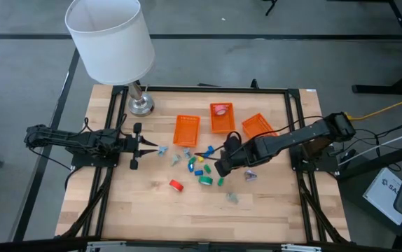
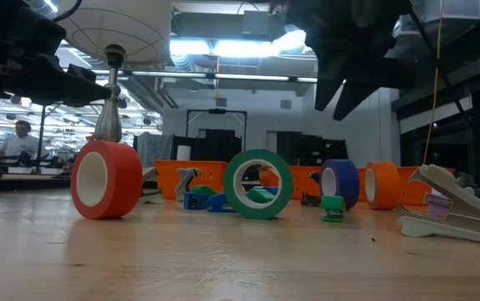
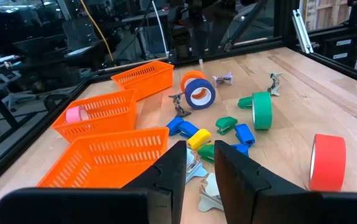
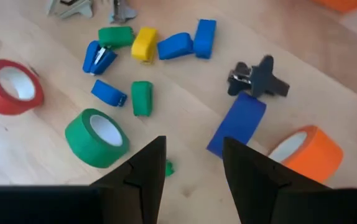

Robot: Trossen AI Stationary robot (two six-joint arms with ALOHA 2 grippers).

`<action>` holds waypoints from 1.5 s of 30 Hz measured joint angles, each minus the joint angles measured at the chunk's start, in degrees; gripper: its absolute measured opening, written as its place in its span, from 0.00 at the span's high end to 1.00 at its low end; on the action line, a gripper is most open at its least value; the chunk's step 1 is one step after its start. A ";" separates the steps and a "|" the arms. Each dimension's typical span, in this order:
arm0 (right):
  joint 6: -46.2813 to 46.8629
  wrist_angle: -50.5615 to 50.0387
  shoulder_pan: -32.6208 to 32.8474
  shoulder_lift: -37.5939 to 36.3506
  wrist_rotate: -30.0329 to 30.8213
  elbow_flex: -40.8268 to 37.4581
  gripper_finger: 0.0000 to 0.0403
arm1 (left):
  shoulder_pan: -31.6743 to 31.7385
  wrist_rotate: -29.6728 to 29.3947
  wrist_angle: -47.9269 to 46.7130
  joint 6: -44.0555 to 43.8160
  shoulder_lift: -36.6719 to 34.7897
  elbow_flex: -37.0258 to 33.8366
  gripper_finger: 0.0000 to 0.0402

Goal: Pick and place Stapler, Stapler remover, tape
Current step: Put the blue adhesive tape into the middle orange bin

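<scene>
— Where's your right claw?
— Fingers spread, holding nothing, hovering above the blue tape, with green tape and orange tape just beside. Left claw waits released at the left edge.
— Risk?
— I'd say the crowding: closing could nudge the small staplers or roll a tape away
</scene>
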 joint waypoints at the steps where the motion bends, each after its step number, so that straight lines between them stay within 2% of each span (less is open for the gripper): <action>1: 0.72 -0.14 0.00 0.00 0.02 0.00 0.60 | 0.00 0.00 0.00 0.00 0.02 0.00 0.81; 18: 10.89 -5.24 0.00 1.41 -1.75 -0.08 0.60 | 0.00 0.00 0.01 0.00 0.00 0.02 0.81; 25: 10.99 -5.12 0.00 5.64 -1.93 -0.11 0.60 | -0.01 0.00 0.00 0.01 0.01 0.00 0.80; 45: 9.33 -3.36 -0.17 7.80 0.20 -0.09 0.60 | -0.01 0.00 0.01 0.00 0.01 0.01 0.81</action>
